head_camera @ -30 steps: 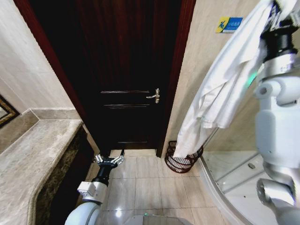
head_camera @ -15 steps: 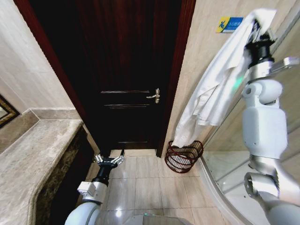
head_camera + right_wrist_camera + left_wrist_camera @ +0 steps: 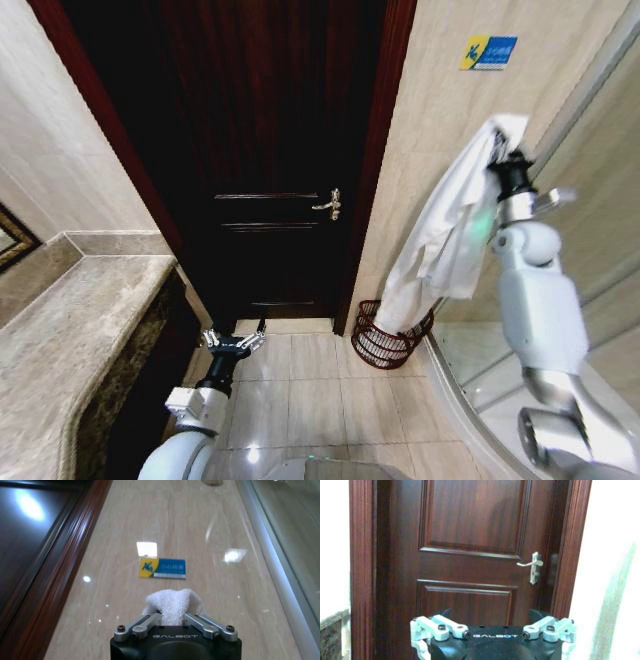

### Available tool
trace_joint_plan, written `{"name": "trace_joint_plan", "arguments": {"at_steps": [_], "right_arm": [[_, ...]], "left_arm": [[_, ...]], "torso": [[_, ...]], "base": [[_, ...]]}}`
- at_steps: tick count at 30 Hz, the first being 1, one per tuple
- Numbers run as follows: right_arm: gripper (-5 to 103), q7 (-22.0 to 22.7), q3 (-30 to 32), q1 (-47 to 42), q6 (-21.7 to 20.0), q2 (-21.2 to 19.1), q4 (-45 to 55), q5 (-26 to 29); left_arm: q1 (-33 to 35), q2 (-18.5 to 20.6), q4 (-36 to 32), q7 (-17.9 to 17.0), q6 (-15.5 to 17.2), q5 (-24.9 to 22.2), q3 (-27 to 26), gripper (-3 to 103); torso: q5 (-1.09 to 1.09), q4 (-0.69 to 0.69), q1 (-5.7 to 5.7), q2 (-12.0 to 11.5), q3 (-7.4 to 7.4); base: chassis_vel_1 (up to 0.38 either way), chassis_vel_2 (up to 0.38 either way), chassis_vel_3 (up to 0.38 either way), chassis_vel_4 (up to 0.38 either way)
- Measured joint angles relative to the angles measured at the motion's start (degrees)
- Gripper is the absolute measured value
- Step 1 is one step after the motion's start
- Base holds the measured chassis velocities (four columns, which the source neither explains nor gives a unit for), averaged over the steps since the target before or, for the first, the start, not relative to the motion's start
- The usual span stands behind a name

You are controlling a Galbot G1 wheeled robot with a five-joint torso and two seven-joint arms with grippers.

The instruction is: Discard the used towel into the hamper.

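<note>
**Towel lowered toward the hamper, not yet released**

The right gripper is clamped on the top of the white towel, a bunch of cloth pinched between its fingers in the right wrist view. Compared with a second ago, the right arm has come down and moved farther from the camera, toward the far wall: the gripper then sat at the top right edge of the head view, and it now hangs below the blue wall sign. The towel's lower end reaches the hamper, which stands on the floor tiles at the far right, just beside the dark door frame and against the wall; the cloth appears to dip inside its rim.

That reads as the drop being nearly lined up; the towel looks ready for a further lowering or a release.

The left gripper is parked low on the left beside the marble counter, fingers spread and holding nothing, unmoved.
</note>
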Motion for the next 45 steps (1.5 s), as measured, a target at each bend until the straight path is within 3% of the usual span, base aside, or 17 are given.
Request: {"name": "trace_joint_plan", "arguments": {"at_steps": [36, 42, 45], "right_arm": [[6, 0.3, 3.6, -11.4, 1.9, 2.1, 5.3, -0.9], [6, 1.4, 5.5, -15.1, 1.4, 2.2, 9.5, -1.0], [6, 2.5, 6.5, -17.8, 0.8, 2.6, 12.2, -0.9]], "left_arm": [[0.0, 0.0, 0.0, 0.0, 0.0, 0.0, 0.0, 100], [0.0, 0.0, 0.0, 0.0, 0.0, 0.0, 0.0, 100], [0.0, 0.0, 0.0, 0.0, 0.0, 0.0, 0.0, 100]], "torso": [[0.02, -0.01, -0.01, 0.0, 0.00], [0.01, 0.05, 0.07, 0.0, 0.02], [0.04, 0.00, 0.07, 0.0, 0.02]], "base": [[-0.020, 0.019, 0.020, -0.022], [-0.153, 0.151, 0.155, -0.118], [-0.063, 0.070, 0.008, -0.013]]}}
